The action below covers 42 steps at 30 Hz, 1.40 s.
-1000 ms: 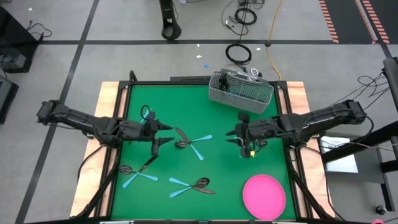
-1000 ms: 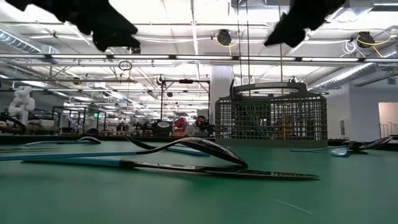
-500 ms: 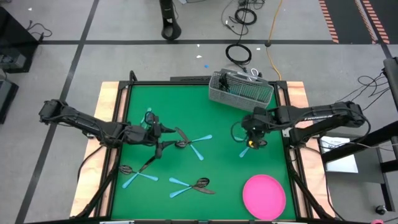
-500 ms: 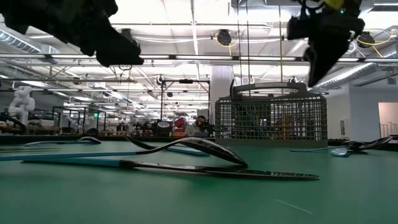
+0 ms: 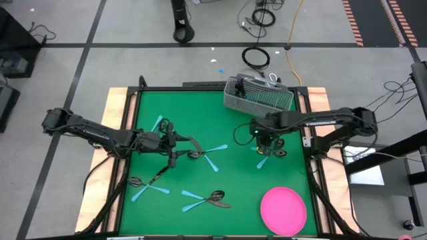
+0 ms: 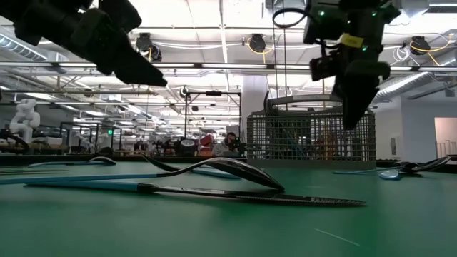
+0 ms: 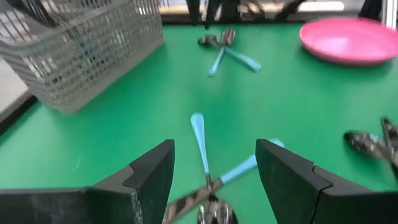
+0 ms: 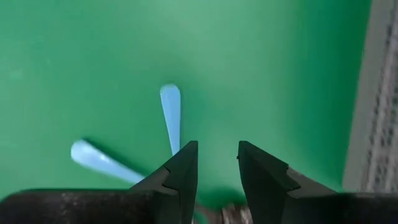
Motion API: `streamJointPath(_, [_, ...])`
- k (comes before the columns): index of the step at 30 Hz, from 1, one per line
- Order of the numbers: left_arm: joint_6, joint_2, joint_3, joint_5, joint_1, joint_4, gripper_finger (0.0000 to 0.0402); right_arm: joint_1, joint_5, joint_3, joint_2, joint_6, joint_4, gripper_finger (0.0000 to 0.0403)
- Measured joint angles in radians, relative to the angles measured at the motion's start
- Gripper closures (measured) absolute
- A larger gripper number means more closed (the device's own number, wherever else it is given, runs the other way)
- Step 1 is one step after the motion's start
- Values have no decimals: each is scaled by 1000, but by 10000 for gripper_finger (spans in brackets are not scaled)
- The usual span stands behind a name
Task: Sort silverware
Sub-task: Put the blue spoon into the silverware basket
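The silverware lies in small crossed heaps on the green table, with light blue handles and dark heads. One heap (image 5: 202, 153) is in front of my left gripper (image 5: 179, 148), which hovers open above the table; its crossed handles (image 7: 200, 138) show between the fingers. Another pair (image 5: 267, 157) lies under my right gripper (image 5: 262, 141), which points straight down, open by a narrow gap, over two blue handles (image 8: 170, 116). In the low view both grippers (image 6: 352, 121) hang well above the table. Two more heaps (image 5: 148, 185) (image 5: 207, 197) lie toward the near edge.
The grey wire-mesh caddy (image 5: 259, 98) stands at the far edge, just beyond my right gripper. The pink round plate (image 5: 283, 209) lies in the near right corner. A single blue handle (image 5: 158, 123) lies far-left of my left gripper. Bare green table lies in the middle.
My right gripper has tipped from a slant to pointing nearly straight down and has come lower, shifting a little toward the far edge while its arm swung round. My left gripper has moved slightly toward the table's right, closer to the middle heap. No silverware has moved.
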Motion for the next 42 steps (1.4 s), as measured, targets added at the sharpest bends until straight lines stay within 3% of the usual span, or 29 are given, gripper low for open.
streamJointPath(9, [-28, 0, 0, 1, 0, -32, 174, 77, -108, 0, 98, -18, 285, 298])
streamJointPath(19, [-51, 0, 0, 1, 0, 28, 174, 303, -121, 117, 232, -108, 547, 298])
streamJointPath(22, [-53, 0, 0, 1, 0, 39, 174, 337, -125, 185, 294, -113, 476, 298])
streamJointPath(25, [-58, 0, 0, 23, -1, 42, 174, 344, -124, 236, 332, -106, 244, 298])
streamJointPath(30, [-71, 0, 0, 26, -2, 38, 174, 274, -65, 171, 284, -43, -74, 298])
streamJointPath(36, [-53, 0, 0, 33, -2, 33, 174, 137, -77, 1, 126, -27, -3, 298])
streamJointPath(42, [-52, 0, 0, 48, -2, 33, 174, 61, -109, -136, 88, -17, 43, 298])
